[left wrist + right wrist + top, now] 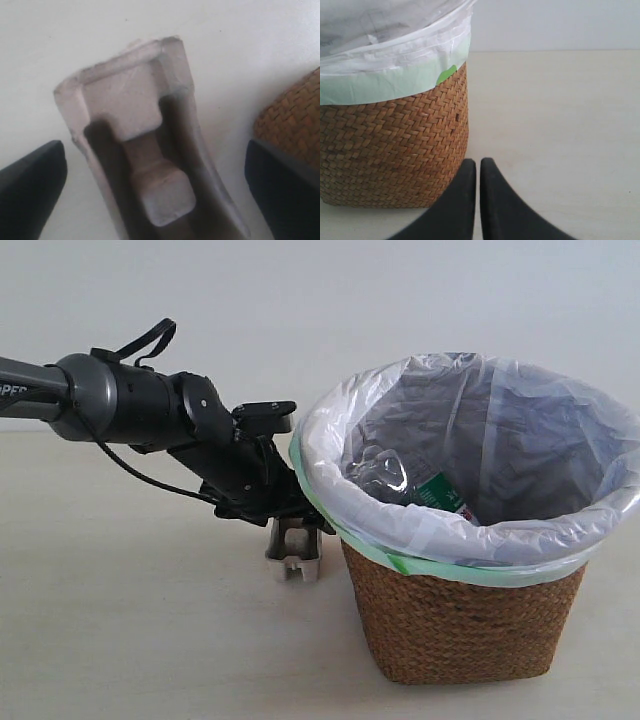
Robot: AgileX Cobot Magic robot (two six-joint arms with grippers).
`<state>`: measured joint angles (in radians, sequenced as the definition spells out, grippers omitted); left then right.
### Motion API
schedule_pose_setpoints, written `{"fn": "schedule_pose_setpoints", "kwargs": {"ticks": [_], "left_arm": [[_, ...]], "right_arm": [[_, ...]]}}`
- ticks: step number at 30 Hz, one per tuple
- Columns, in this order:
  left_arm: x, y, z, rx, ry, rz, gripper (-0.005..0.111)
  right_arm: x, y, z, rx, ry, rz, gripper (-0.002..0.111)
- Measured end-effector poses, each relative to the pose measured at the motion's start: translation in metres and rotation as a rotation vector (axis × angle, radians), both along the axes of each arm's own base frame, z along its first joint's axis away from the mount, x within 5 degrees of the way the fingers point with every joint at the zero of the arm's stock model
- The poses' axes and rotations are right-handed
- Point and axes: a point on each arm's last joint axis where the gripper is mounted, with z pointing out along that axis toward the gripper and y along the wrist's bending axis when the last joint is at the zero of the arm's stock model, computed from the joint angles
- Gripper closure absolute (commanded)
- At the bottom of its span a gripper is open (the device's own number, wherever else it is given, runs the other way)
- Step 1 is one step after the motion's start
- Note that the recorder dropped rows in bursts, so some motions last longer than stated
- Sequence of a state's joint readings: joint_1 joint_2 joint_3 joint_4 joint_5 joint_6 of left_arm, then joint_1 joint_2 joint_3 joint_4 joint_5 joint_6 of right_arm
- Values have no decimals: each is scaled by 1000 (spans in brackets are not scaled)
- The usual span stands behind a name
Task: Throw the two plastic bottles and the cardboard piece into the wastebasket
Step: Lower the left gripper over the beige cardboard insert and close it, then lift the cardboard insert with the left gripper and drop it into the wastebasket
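Observation:
The cardboard piece (293, 552) is a grey-brown moulded pulp tray lying on the table just left of the wastebasket (470, 620). My left gripper (288, 525) is right above it. In the left wrist view the cardboard piece (145, 145) lies between the two dark fingers (35, 182), which stand wide apart and do not touch it; the left gripper (155, 150) is open. Inside the bag-lined basket lies a clear bottle with a green label (437, 492). I cannot make out the shorter bottle. My right gripper (478, 162) is shut and empty beside the wastebasket (395, 145).
The wicker wall of the wastebasket (295, 115) is close to one left finger. The basket's white liner with a green edge (330, 455) folds over the rim, just right of the left wrist. Bare table lies in front of the basket and left of the arm.

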<state>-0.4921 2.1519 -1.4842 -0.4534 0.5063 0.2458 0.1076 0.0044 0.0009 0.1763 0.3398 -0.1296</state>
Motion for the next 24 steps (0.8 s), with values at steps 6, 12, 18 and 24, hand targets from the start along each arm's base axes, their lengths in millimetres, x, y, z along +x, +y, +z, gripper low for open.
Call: {"fn": "schedule_pose_setpoints", "kwargs": {"ticks": [6, 12, 18, 24], "left_arm": [[0, 1, -5, 25, 0, -10, 17], [2, 2, -28, 64, 20, -11, 17], [5, 2, -28, 62, -6, -5, 28], [10, 12, -28, 64, 0, 19, 73]], "right_arm": [[0, 0, 0, 0, 0, 0, 108], [0, 0, 0, 0, 0, 0, 108], [0, 0, 0, 0, 0, 0, 108], [0, 0, 0, 0, 0, 0, 108]]}}
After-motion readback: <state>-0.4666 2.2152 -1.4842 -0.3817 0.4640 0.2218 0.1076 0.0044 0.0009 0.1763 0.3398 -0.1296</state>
